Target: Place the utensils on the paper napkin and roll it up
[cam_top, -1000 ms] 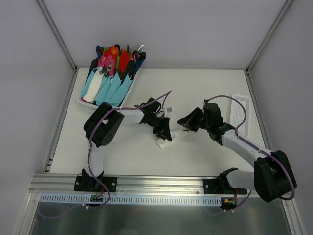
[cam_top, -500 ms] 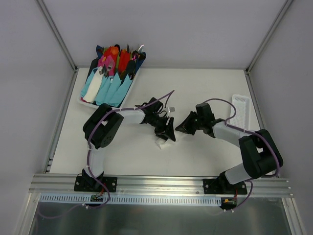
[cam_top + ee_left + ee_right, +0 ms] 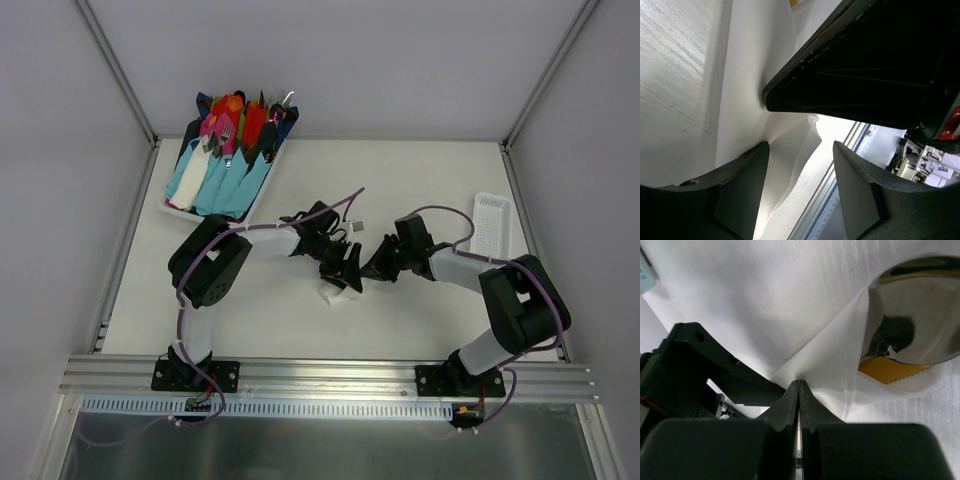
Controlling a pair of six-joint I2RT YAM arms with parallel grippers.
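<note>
Napkin point(image 3: 827, 365) edge pinched in right gripper point(image 3: 799, 383) — left gripper point(image 3: 800, 150) straddles it.

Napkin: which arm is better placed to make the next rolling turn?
Right, probably. The right gripper is shut on the paper napkin where it folds over the spoon head and golden utensil. The left gripper stands open around a loose fold, gripping nothing.

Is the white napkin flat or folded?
Folded: the paper napkin wraps over the spoon and golden utensil; the right hand pinches it.
</note>
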